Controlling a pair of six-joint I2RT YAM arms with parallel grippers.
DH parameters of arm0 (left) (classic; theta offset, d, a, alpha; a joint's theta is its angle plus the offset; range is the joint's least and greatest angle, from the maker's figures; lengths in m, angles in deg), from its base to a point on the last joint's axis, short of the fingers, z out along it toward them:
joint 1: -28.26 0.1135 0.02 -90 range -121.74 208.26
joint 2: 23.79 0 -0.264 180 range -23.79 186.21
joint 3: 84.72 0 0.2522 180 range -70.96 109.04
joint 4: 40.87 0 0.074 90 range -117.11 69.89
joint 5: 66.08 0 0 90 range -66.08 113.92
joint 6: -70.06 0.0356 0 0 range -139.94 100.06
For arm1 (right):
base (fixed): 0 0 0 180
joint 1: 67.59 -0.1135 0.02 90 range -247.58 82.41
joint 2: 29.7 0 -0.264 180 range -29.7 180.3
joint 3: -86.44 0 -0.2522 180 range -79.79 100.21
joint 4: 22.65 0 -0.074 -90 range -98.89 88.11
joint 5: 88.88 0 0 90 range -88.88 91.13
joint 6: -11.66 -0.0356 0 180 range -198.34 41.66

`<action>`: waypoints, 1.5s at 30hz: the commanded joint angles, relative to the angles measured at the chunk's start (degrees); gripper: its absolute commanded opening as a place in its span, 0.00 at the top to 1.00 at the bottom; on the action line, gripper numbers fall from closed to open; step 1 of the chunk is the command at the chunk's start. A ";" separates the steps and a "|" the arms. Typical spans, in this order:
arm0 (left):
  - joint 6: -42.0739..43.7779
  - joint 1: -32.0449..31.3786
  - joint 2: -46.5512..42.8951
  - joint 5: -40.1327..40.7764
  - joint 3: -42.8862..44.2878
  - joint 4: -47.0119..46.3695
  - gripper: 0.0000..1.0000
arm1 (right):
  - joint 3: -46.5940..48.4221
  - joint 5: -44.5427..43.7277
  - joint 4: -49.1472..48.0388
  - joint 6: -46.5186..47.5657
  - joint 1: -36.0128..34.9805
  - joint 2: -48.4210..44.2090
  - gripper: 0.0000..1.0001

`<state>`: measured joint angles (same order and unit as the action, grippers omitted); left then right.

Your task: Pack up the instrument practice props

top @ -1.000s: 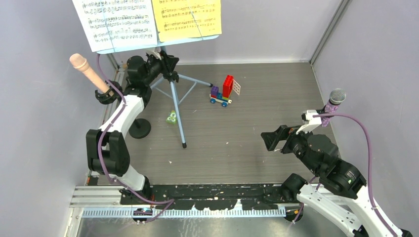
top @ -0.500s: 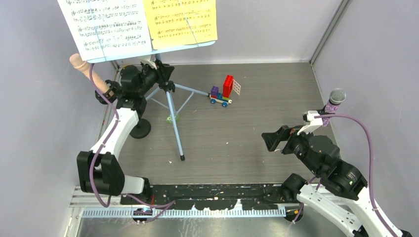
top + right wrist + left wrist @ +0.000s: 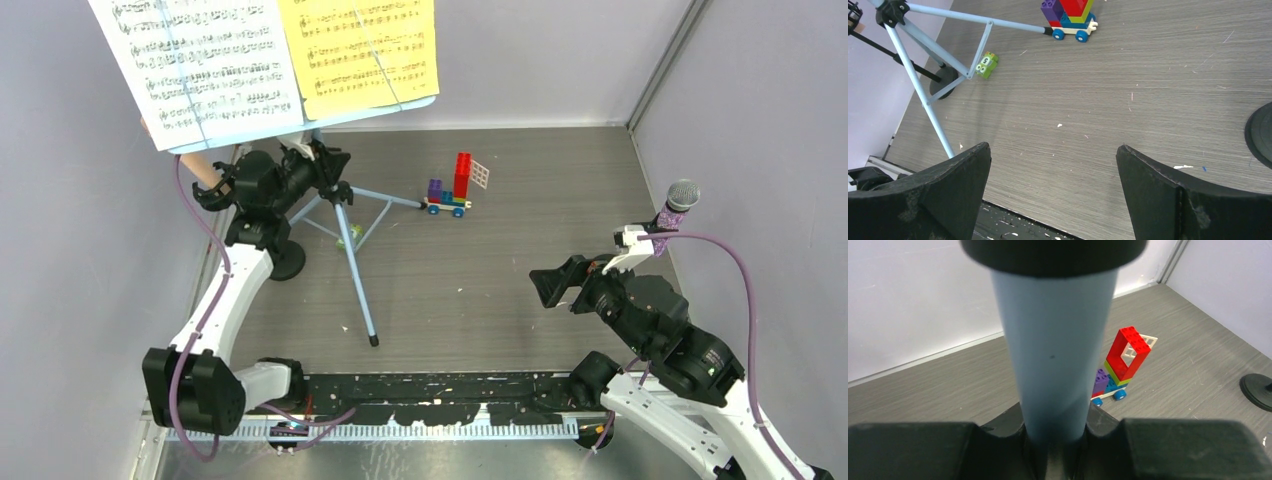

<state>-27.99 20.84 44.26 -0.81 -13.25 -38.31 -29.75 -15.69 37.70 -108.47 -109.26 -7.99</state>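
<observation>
Left fingers (image 3: 908, 450) around pale-blue rack pole (image 3: 1053, 340)

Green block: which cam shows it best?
Right wrist: the green block is unobstructed, lying by the legs of the music rack. Top external shows only a green sliver behind a leg. Left wrist shows none of it; the rack's pole fills that frame.

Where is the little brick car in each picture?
Top view: the toy car stands far back on the floor, near the middle, right of the blue stand.
Left wrist view: right of centre, just right of the stand's pole.
Right wrist view: at the top edge, partly cut off.
Shared landmark: the blue stand; in the right wrist view one leg points at the car.
</observation>
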 commanded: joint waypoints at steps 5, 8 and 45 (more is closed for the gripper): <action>-1.31 -4.22 -6.44 -1.80 0.81 -10.92 1.00 | 1.11 0.56 -0.88 -0.88 -0.24 -0.55 0.00; -1.39 -6.11 -6.20 -1.28 0.35 -11.17 1.00 | 1.07 0.59 -0.79 -1.17 -0.21 -0.74 0.00; 1.72 -28.14 10.38 7.71 4.35 -20.97 1.00 | 0.70 -0.26 -0.02 -0.90 -0.23 -1.19 0.00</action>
<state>-23.88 -5.94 54.36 6.55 -12.04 -50.75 -29.75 -15.52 39.60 -108.91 -109.26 -9.15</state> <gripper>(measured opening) 0.249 0.996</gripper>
